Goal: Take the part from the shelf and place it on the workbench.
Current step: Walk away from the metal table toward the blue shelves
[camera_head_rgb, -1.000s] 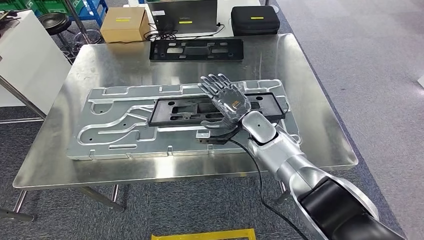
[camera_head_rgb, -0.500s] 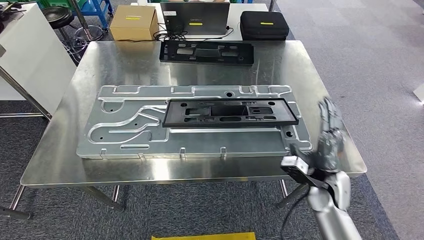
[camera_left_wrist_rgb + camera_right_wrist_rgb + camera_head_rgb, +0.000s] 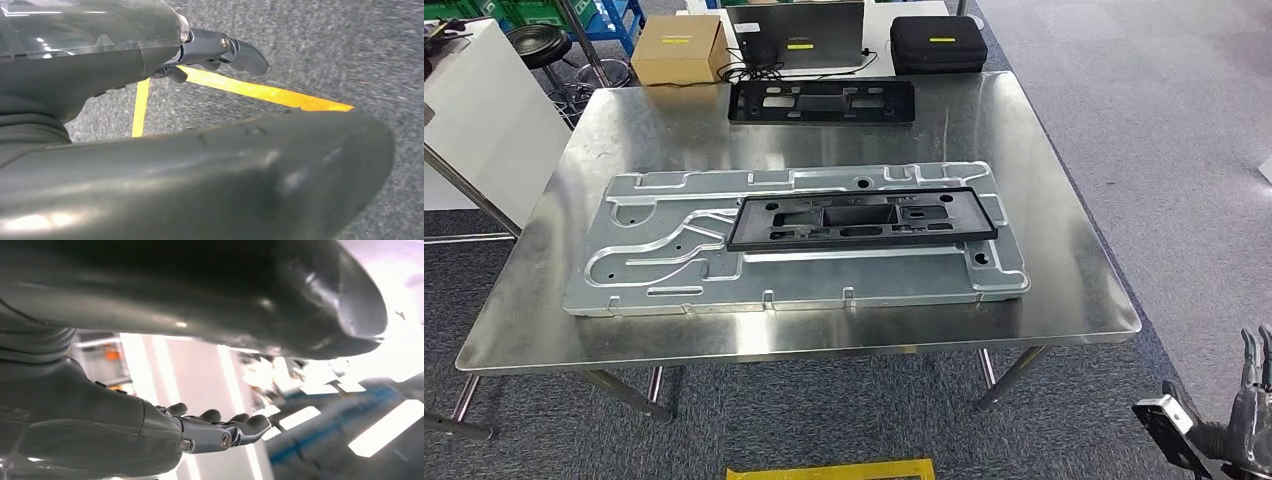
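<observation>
Scene: a steel worktop [image 3: 1064, 260] seen from the robot's head, with grey carpet around it.
Part: a long black plastic frame [image 3: 864, 219] lies flat on a silver machined plate [image 3: 674, 250] in the middle of the worktop, toward the plate's right half. It sits level, and no hand touches it.
Second frame: a similar black frame [image 3: 821, 101] lies at the far edge of the worktop, well apart from the first.
Beyond the worktop: a cardboard box [image 3: 677, 48], a laptop [image 3: 796, 33] and a black case [image 3: 937, 43] sit at the far side.
Right hand: the right hand [image 3: 1249, 415] is low at the near right, below and clear of the worktop edge. Its fingers [image 3: 235, 429] point out nearly straight and a little apart, released, holding and touching nothing.
Left hand: the left hand [image 3: 220, 50] hangs over carpet marked with yellow tape [image 3: 265, 92]. The fingers appear loosely extended with nothing in them.
Step in hand: by my judgement the part is placed and the arm is clearing away.
Doing it well: keep the hand outside the worktop corner, fingers relaxed, so nothing nudges the frame off the plate.
</observation>
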Robot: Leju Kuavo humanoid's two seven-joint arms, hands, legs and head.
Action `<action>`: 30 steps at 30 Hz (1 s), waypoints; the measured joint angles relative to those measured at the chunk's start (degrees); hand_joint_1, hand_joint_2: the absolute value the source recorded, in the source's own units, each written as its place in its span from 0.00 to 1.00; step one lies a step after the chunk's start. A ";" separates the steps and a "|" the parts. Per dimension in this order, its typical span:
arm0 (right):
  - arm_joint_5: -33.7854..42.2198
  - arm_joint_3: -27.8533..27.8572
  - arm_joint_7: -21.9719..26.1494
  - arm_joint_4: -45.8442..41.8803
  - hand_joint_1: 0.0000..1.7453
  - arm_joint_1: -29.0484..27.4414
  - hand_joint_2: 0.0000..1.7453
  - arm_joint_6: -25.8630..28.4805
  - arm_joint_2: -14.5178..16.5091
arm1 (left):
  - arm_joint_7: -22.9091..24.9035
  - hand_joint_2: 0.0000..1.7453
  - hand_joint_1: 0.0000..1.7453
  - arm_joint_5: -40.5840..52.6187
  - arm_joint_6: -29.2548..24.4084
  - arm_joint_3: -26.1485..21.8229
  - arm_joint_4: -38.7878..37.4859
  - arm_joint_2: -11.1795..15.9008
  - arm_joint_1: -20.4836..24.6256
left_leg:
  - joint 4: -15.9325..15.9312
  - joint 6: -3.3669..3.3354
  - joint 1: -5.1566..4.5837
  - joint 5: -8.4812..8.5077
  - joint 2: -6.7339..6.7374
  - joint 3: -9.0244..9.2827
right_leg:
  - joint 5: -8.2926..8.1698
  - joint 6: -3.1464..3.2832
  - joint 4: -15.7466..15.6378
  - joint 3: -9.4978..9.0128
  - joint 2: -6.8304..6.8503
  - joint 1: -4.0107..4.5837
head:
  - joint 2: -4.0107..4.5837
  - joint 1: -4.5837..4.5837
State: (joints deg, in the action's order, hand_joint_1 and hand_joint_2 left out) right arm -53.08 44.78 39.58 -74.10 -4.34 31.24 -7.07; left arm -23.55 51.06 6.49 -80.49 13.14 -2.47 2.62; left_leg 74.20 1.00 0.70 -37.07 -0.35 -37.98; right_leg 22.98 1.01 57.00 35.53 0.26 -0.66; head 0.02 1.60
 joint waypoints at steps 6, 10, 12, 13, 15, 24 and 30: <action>-2.26 3.79 0.14 4.27 0.00 0.16 0.00 0.04 1.36 | -0.13 0.00 0.00 0.08 -0.01 -0.20 0.01 -0.16 0.10 | -7.82 -0.60 -0.21 2.82 0.01 5.84 | -1.21 -0.39 0.15 1.24 -0.05 0.18 | 0.00 -0.03; -5.42 9.47 0.27 11.35 0.00 0.79 0.00 -0.04 3.15 | -0.63 0.00 0.00 0.24 0.00 -0.68 0.01 -0.33 0.43 | -18.67 -2.24 -0.85 7.12 0.07 12.06 | -3.45 -2.15 -0.37 1.79 -0.23 -0.02 | 0.00 -0.01; -6.23 11.37 0.30 13.92 0.00 0.94 0.00 -0.21 3.61 | -0.63 0.00 0.00 0.34 0.00 -0.87 0.00 -0.43 0.47 | -19.24 -2.98 -0.73 8.68 0.33 11.33 | -1.68 -2.73 0.64 2.31 -0.32 -0.28 | 0.00 -0.02; -6.51 12.37 0.31 15.30 0.00 1.10 0.00 -0.33 3.72 | -0.62 0.00 0.00 0.39 -0.01 -0.91 0.00 -0.49 0.47 | -19.48 -3.24 -0.62 9.51 0.48 10.70 | 0.83 -2.98 2.69 2.99 -0.34 -0.38 | 0.00 -0.03; -7.01 14.45 0.30 18.66 0.00 1.64 0.00 -0.74 3.79 | -0.56 0.00 0.00 0.45 -0.01 -0.95 0.00 -0.55 0.40 | -19.43 -3.43 -0.65 10.70 0.66 9.17 | 7.08 -3.51 9.65 4.75 -0.31 -0.56 | 0.00 -0.03; -11.22 21.33 -6.09 38.39 0.00 4.37 0.00 -0.91 3.17 | -0.22 0.00 0.00 1.15 -0.01 -0.99 0.00 -0.89 0.48 | -17.13 -1.48 -0.71 13.90 0.93 4.17 | 6.57 -2.37 -0.73 -8.50 -0.42 -0.01 | 0.00 0.05; -17.20 22.37 -17.33 49.49 0.00 5.19 0.00 -5.12 4.39 | 0.19 0.00 0.00 2.05 -0.40 -1.01 0.00 -1.09 0.11 | -7.39 0.18 -0.34 4.96 0.71 0.73 | 3.27 -0.03 -1.15 -4.98 -0.03 -0.06 | 0.00 0.08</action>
State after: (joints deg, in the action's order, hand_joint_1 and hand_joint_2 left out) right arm -70.28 67.16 22.24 -24.61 0.86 26.12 -2.68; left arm -23.36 53.11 6.09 -81.50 13.14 -3.56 2.73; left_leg 66.81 1.19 0.37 -32.11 0.36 -37.26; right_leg 26.25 0.99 55.85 30.55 0.23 -0.72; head 0.02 1.68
